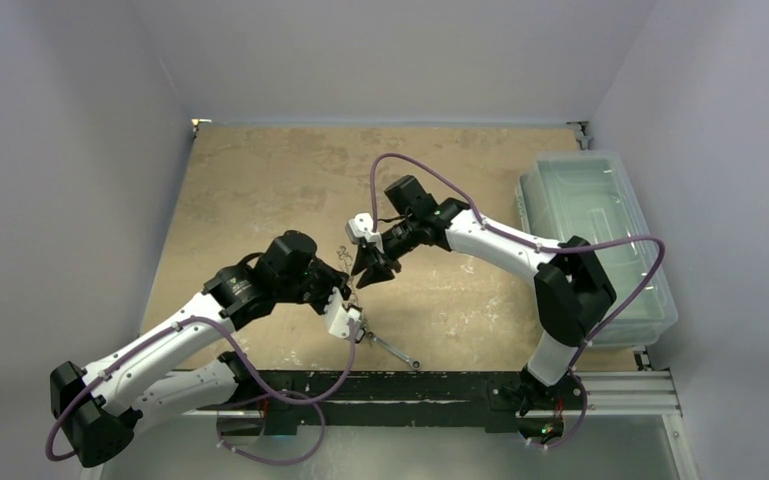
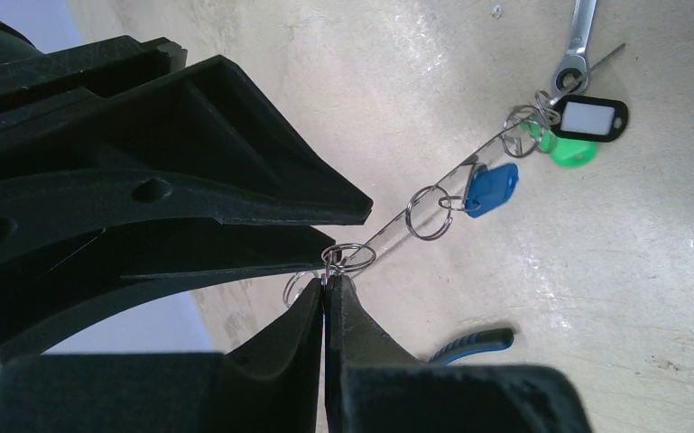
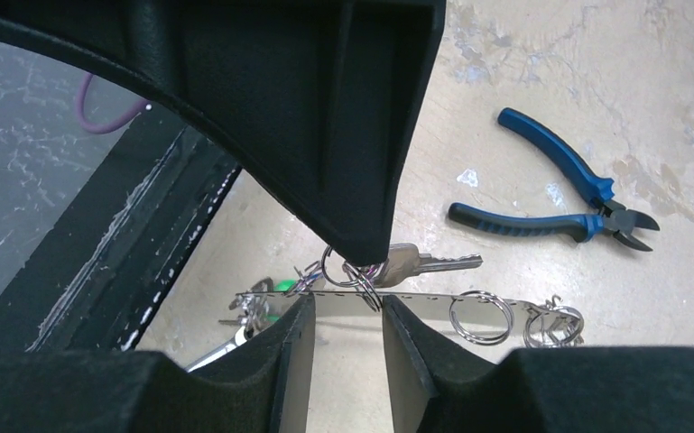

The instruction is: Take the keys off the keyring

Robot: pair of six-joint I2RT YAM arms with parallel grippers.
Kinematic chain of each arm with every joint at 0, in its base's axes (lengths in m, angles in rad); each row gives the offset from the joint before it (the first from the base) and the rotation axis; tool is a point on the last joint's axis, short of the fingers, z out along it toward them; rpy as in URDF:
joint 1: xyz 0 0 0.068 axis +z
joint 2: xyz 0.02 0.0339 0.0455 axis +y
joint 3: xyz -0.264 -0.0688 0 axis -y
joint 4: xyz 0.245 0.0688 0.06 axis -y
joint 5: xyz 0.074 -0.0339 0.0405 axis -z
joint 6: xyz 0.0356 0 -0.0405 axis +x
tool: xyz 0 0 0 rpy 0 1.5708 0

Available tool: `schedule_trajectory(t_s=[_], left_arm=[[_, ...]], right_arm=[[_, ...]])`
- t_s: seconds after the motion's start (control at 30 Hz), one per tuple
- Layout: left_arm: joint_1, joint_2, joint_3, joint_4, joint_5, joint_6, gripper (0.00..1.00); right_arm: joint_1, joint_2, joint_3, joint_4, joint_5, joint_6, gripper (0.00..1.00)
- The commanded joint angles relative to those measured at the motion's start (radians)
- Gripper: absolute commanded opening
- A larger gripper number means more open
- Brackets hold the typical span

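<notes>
1. The left pincer (image 2: 327, 281) has its fingertips pressed tight together, pinching a small split ring (image 2: 350, 257) that sits on the keyring (image 2: 483, 155).
2. The keyring is a thin silver wire. It runs from that pinch point out over the worktop (image 1: 260, 180) toward the front middle, by the arms.
3. The right pincer (image 3: 347, 307) meets the left one tip to tip. Its fingers stand partly spread, and the wire crosses the gap between them. I can't tell whether they touch it.
4. A silver key (image 3: 429, 263) hangs from the wire just beyond the left pincer's tip, with two more loose rings further along.
5. Down the wire hang a blue tag (image 2: 492, 188), a green tag (image 2: 570, 151) and a black-framed tag with a white label (image 2: 593, 118), bunched next to a silver wrench (image 2: 579, 32).
6. Blue-handled pliers (image 3: 555, 194) lie flat on the worktop, apart from the keyring.
7. A clear plastic tub (image 1: 600, 230) sits at the right edge.
</notes>
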Motion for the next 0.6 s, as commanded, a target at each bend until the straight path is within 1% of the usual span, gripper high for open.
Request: schedule_trajectory(t_s=[0.0,0.43,0.57], left_arm=[[-0.001,-0.005,0.038,0.045,0.035,-0.001,0.00],[0.000,0.010,0.057,0.046,0.017,-0.010,0.00],[-0.001,0.008,0.057,0.056,0.014,-0.024,0.00]], right_arm=[[0.011,-0.011,0.033,-0.013,0.006,-0.031,0.35],[0.022,0.002,0.083,-0.056,-0.017,-0.049,0.29],[0.026,0.001,0.070,-0.048,-0.009,-0.048,0.21]])
